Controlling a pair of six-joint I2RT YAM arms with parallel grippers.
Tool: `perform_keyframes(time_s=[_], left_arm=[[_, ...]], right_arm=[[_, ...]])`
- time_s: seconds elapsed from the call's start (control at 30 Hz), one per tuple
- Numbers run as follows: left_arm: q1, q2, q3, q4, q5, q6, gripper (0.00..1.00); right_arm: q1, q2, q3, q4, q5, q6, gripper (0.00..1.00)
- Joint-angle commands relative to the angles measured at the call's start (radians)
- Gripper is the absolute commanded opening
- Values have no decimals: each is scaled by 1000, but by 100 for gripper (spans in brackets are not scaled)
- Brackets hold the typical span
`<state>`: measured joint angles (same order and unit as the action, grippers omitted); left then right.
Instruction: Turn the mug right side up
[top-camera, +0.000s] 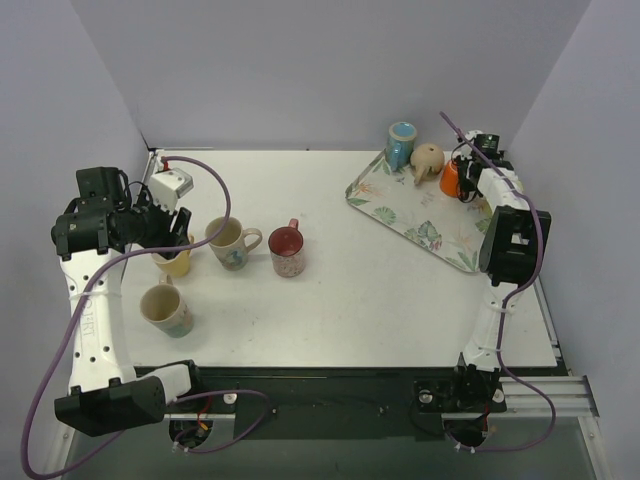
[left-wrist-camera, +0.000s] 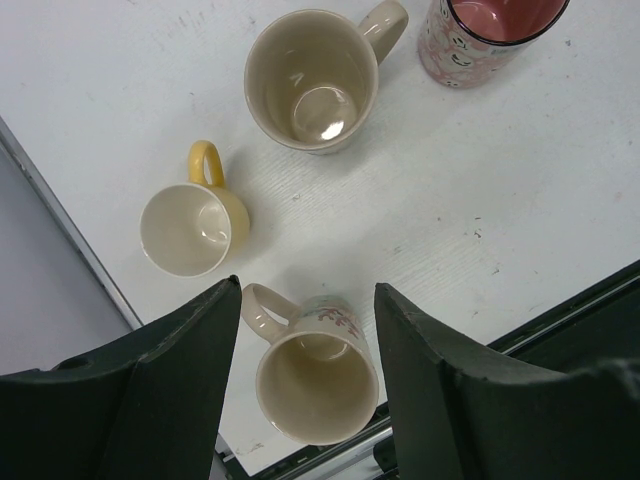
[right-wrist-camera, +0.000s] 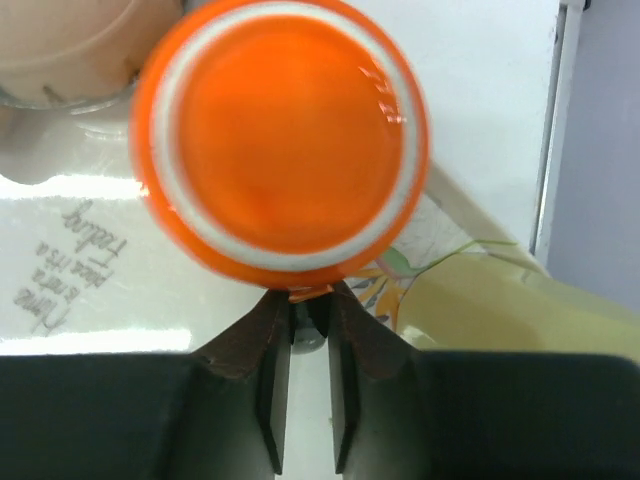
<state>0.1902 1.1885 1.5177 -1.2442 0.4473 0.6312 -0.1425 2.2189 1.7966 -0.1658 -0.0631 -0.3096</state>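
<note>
Orange mug (right-wrist-camera: 280, 140), base up, in narrow pinch of the right hand (right-wrist-camera: 310, 300) (left hand (left-wrist-camera: 307, 292) agape, empty).

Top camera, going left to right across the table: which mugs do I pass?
Cream floral mug → red mug → blue mug → beige mug → orange mug. The yellow mug and near cream mug at far left overlap, so they are left unranked.
</note>
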Motion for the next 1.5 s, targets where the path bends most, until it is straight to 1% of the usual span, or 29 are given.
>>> perform_keyframes(time_s=[0.0, 0.13, 0.23, 0.33, 0.37, 0.4, 0.43, 0.5, 0.53, 0.6, 0.63, 0.67, 0.7, 0.73, 0.77, 0.8, 0.83, 0.9, 0.93, 0.97, 1.0, 1.03, 1.07, 1.13, 1.17, 1.27, 1.33, 1.4, 1.47], left_arm=[[-6, -12, -2, 42, 21, -11, 66], [-17, -13, -11, 45, 21, -18, 66], [-37, -7, -14, 48, 27, -33, 70], [-81, -1, -2, 49, 60, -53, 76], [-119, 6, 1, 67, 57, -62, 77], [-139, 6, 4, 80, 42, -82, 78], [-181, 11, 4, 115, 33, -93, 78], [-269, 20, 2, 169, -2, -126, 79], [-293, 22, 4, 189, -22, -148, 79], [-365, 28, 2, 233, -32, -160, 80], [-409, 26, -1, 264, -35, -162, 80], [-440, 23, -4, 279, -50, -168, 84], [-502, 11, -7, 316, -71, -168, 86], [-565, -1, -10, 333, -88, -160, 86], [-605, -22, -17, 374, -110, -124, 87], [-670, -41, -25, 391, -113, -99, 87], [-685, -58, -21, 406, -86, -40, 87], [-698, -72, -40, 437, -49, 4, 87], [-698, -81, -66, 518, -55, 18, 87], [-698, -98, -129, 560, -73, 34, 88], [-699, -102, -154, 628, -76, 42, 88], [-702, -119, -213, 659, -61, 56, 88], [-706, -131, -241, 713, -39, 68, 88], [-707, -144, -281, 762, 31, 105, 88], [-707, -141, -298, 776, 66, 129, 88], [-707, -110, -327, 868, 68, 137, 88], [-707, -98, -344, 951, 38, 124, 88], [-706, -87, -356, 1037, -24, 81, 88], [-704, -69, -356, 1080, -79, 78, 88]], right_arm=[[4, 8, 46, 0, 12, 40, 0], [4, -50, 8, 0, -18, 76, 0], [3, -145, -16, 0, -50, 182, 0], [1, -247, -57, -18, -21, 317, 0], [0, -301, -75, -21, -32, 413, 0], [-3, -326, -119, -17, -44, 443, 0], [-5, -378, -146, 3, -79, 510, 0], [-6, -439, -216, 25, -131, 591, 0], [-6, -461, -248, 23, -145, 612, 0], [-6, -522, -298, 22, -188, 670, 0], [-8, -568, -337, 32, -236, 711, 0], [-6, -611, -356, 38, -260, 733, 0], [-6, -637, -400, 66, -344, 794, 0], [-3, -680, -429, 89, -380, 881, 0], [13, -708, -468, 112, -436, 909, 0], [27, -763, -489, 121, -458, 935, 0], [67, -789, -514, 108, -466, 928, 0], [136, -870, -548, 62, -436, 893, 0], [177, -925, -559, 75, -429, 912, 0], [223, -956, -592, 90, -426, 931, 0], [251, -996, -608, 132, -422, 981, 0], [302, -1018, -629, 141, -412, 1006, 0], [326, -1045, -629, 141, -393, 1027, 0], [411, -1068, -632, 158, -380, 1070, 0], [469, -1068, -626, 158, -376, 1086, 0], [596, -1056, -612, 265, -347, 1179, 0], [647, -1035, -590, 288, -321, 1219, 0], [681, -1009, -568, 292, -288, 1247, 0], [704, -992, -556, 308, -255, 1274, 0]])
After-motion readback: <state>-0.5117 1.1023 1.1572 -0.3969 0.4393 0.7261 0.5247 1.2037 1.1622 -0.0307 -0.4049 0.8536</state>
